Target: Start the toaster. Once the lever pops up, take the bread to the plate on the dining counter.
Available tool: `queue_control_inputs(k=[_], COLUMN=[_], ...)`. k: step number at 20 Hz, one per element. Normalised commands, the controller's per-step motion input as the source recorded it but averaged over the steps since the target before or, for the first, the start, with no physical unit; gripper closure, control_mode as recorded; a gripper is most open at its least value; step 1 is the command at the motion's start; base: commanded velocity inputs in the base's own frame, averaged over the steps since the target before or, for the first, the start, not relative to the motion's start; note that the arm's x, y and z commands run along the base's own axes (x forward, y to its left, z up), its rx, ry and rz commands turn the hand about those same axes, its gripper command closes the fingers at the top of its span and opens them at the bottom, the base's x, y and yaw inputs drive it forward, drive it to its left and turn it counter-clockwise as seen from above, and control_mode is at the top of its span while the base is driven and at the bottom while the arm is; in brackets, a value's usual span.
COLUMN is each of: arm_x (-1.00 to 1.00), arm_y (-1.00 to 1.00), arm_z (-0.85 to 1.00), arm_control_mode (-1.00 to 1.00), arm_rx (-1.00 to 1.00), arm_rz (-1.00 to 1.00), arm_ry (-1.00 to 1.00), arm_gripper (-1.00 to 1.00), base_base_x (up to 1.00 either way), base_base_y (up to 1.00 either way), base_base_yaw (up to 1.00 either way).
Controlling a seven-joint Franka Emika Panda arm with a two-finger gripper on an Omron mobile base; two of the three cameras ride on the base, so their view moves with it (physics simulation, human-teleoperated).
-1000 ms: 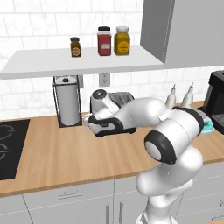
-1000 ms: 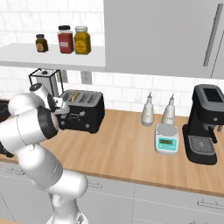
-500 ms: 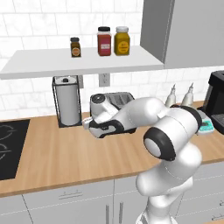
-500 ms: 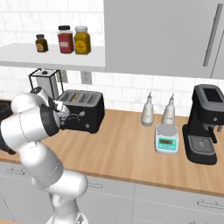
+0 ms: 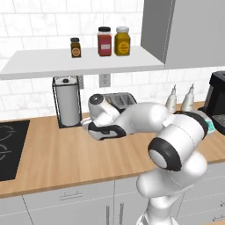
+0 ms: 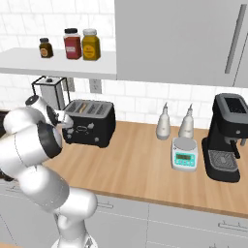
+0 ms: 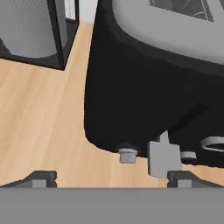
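The toaster [image 6: 89, 123] stands near the middle of the worktop [image 6: 140, 164], beside the paper-towel holder [image 5: 67, 101]. The gripper [image 7: 109, 178], jaws fully apart and empty, sits close against its front. The grey lever [image 7: 163, 157] is already pressed down; the gripper should now back away and wait for the bread to pop up.

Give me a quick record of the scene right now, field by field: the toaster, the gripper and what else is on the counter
toaster: black, on the wood counter by the tiled wall
gripper: jaws open, empty, low at the toaster's front corner
lever: grey tab near one fingertip; contact unclear
paper towel holder: beside the toaster
scale: between bottles and coffee machine
shelf: three jars
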Motion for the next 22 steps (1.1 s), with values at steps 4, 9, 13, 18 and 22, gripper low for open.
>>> queue_control_inputs(k=[4, 9, 13, 18, 22], arm_x=[-0.56, -0.22, 0.00, 0.00, -0.03], arm_y=[-0.03, -0.13, -0.34, -0.39, -0.45], arm_z=[0.58, 0.92, 1.00, 0.95, 0.67], arm_control_mode=[-1.00, -1.00, -1.00, -1.00, -1.00], arm_rx=[0.01, 0.06, 0.14, 0.11, 0.03], arm_rz=[0.00, -0.02, -0.08, -0.08, -0.08], arm_ry=[-0.24, -0.13, 0.02, 0.07, 0.02], arm_gripper=[-1.00, -1.00, -1.00, -1.00, -1.00], base_base_x=[0.00, 0.00, 0.00, 0.00, 0.00], base_base_y=[0.00, 0.00, 0.00, 0.00, 0.00], base_base_yaw=[0.00, 0.00, 0.00, 0.00, 0.00])
